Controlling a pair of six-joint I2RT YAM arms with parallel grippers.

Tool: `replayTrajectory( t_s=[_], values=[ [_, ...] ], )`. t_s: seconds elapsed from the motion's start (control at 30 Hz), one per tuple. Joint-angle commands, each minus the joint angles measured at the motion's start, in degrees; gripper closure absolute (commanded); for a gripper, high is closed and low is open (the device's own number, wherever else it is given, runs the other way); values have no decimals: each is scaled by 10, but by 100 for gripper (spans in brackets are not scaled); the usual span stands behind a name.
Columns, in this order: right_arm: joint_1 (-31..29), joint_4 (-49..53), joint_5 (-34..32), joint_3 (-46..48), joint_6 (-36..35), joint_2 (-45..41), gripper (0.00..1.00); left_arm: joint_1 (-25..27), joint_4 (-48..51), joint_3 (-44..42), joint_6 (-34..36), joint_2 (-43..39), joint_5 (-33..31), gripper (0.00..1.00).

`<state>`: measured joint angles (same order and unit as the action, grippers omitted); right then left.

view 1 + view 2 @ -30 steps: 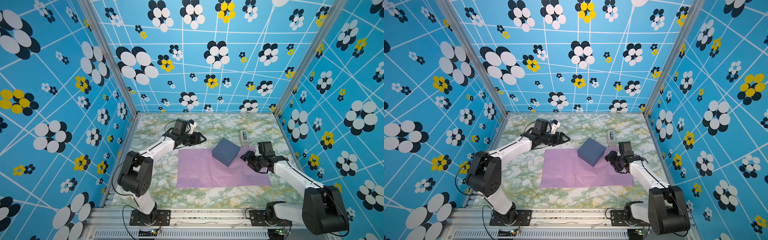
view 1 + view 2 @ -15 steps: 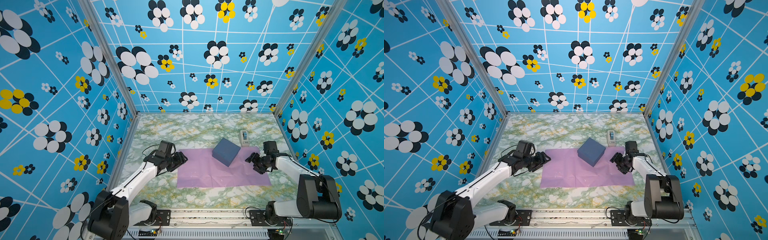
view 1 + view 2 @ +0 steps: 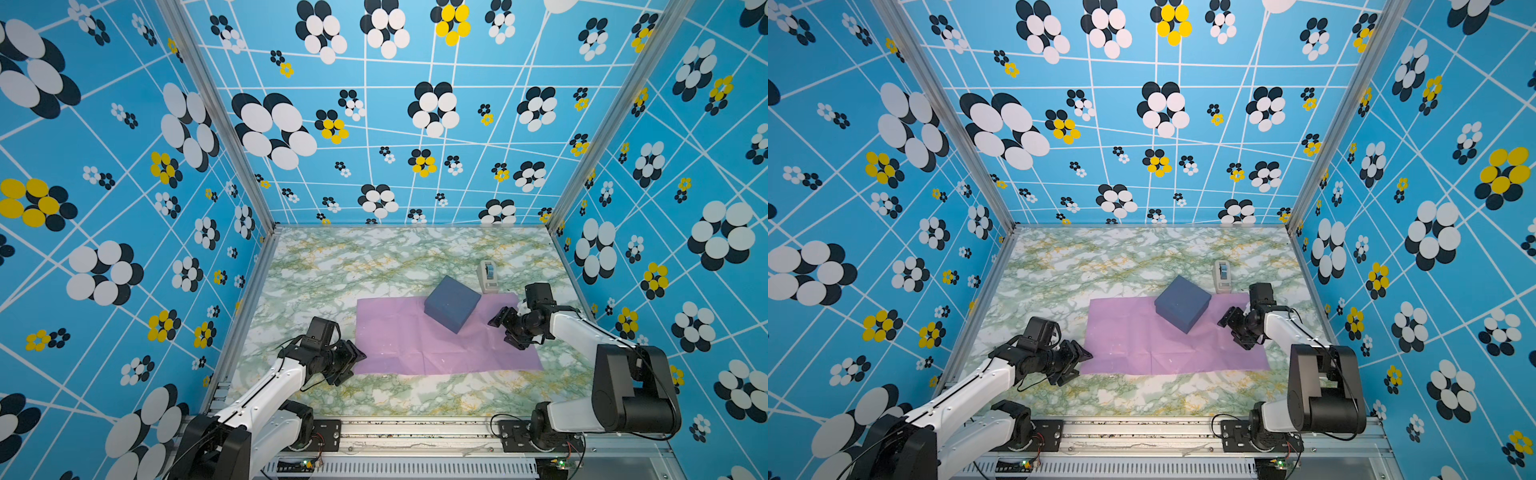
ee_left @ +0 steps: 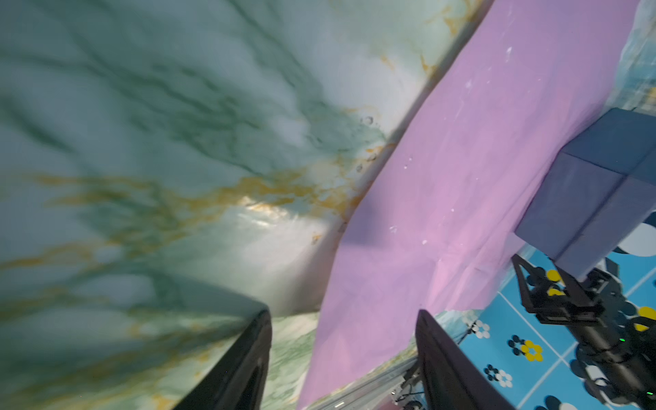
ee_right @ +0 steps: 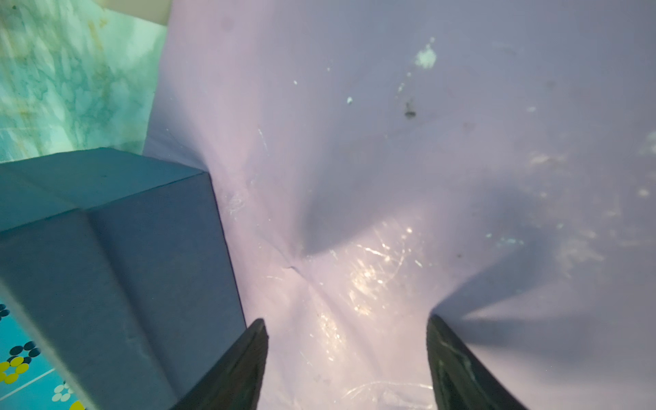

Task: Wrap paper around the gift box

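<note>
The dark navy gift box [image 3: 452, 303] [image 3: 1182, 303] sits turned diagonally on the far part of the lilac paper [image 3: 415, 345] [image 3: 1142, 345], which lies flat on the marble table. My left gripper [image 3: 353, 368] [image 3: 1080, 365] is open at the paper's near left corner. In the left wrist view that corner of the paper [image 4: 461, 177] runs between the wide-apart fingers of the gripper [image 4: 340, 340], and the box [image 4: 596, 198] lies beyond. My right gripper [image 3: 503, 330] [image 3: 1233, 332] is open low over the paper's right part, just right of the box. The right wrist view shows this gripper [image 5: 346, 340] with only paper [image 5: 390, 142] between the fingers and the box [image 5: 124, 248] beside one finger.
A small white-grey tape dispenser [image 3: 488, 276] [image 3: 1222, 275] stands just behind the paper's far right corner, close to the right arm. Blue flowered walls enclose the table on three sides. A metal rail [image 3: 415, 432] with both arm bases runs along the near edge.
The left arm has swung from the far side of the table down to the paper's near left corner. The right arm has folded back; its gripper stayed beside the box.
</note>
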<state>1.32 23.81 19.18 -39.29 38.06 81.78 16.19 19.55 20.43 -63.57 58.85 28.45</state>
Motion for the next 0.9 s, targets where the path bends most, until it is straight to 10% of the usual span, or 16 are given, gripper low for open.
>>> replayTrajectory(
  t_s=[0.0, 0.43, 0.87],
  values=[
    [-13, 16, 13, 13, -7, 3, 27, -1, -98, -9, -27, 11, 28, 40],
    [-57, -36, 3, 19, 32, 12, 28, -54, 16, 66, 79, 54, -39, 99],
    [-142, -136, -11, -69, 75, 107, 29, -192, 89, 151, 243, 131, -73, 92]
  ],
)
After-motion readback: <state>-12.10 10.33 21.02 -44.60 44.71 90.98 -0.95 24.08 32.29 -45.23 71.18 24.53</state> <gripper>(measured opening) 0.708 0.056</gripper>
